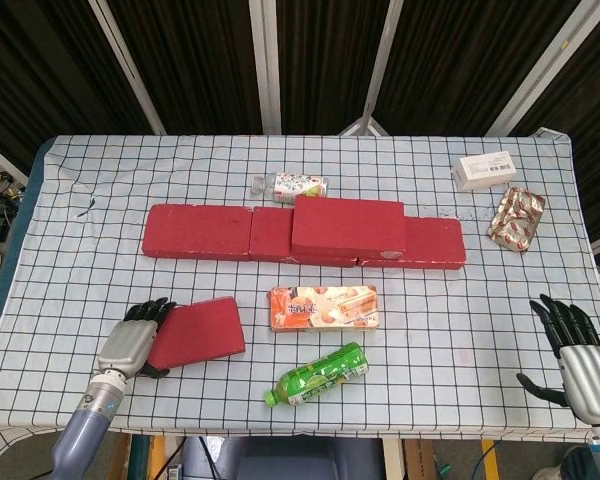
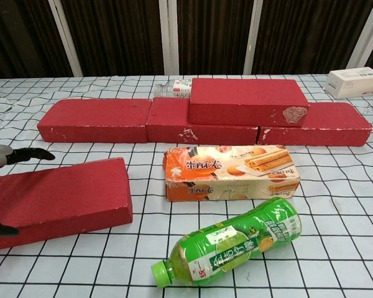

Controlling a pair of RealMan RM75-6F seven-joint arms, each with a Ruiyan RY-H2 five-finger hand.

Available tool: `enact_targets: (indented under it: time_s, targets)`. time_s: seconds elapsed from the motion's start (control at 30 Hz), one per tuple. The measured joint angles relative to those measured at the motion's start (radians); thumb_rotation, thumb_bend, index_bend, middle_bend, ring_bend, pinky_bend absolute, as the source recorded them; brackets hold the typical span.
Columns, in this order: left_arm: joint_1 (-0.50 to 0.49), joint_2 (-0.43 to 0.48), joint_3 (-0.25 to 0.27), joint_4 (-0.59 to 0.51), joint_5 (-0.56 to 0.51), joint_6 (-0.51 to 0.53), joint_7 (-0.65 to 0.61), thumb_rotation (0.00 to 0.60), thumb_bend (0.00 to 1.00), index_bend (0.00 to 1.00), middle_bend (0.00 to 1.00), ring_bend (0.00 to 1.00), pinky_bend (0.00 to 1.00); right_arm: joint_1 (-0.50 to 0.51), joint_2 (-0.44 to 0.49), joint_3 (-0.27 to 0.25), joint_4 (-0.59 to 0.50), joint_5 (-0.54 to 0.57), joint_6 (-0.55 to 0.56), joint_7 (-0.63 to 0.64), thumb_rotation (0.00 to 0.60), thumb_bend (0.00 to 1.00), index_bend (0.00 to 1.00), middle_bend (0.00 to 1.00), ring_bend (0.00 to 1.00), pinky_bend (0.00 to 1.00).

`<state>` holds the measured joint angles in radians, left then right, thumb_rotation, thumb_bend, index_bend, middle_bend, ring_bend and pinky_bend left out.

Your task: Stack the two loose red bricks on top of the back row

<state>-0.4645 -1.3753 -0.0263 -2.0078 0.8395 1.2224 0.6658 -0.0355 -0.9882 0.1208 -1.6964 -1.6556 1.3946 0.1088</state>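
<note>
While the left hand clasps the end of the loose red brick at lower left of the head view, it should take a firm, level hold before lifting toward the back row mid-frame; the right hand waits released, lower right.

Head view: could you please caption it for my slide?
Left hand closes around the loose red brick; another brick already tops the back row.

Bright, even overhead light, soft faint shadows, both views sharp, background dark
</note>
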Motion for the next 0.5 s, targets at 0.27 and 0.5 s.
enact_targets:
  time_s: [0.27, 0.5]
  targets:
    - [-0.029, -0.041, -0.011, 0.022, -0.029, -0.007, 0.012, 0.600, 0.00, 0.00, 0.00, 0.00, 0.06, 0.019, 0.009, -0.021, -0.001, 0.027, -0.001, 0.001, 0.600, 0.22, 0.00, 0.00, 0.00, 0.00]
    - [-0.049, -0.062, -0.016, 0.023, -0.051, 0.009, 0.044, 0.600, 0.00, 0.00, 0.00, 0.00, 0.14, 0.029, 0.013, -0.031, -0.004, 0.049, 0.003, 0.000, 0.600, 0.22, 0.00, 0.00, 0.00, 0.00]
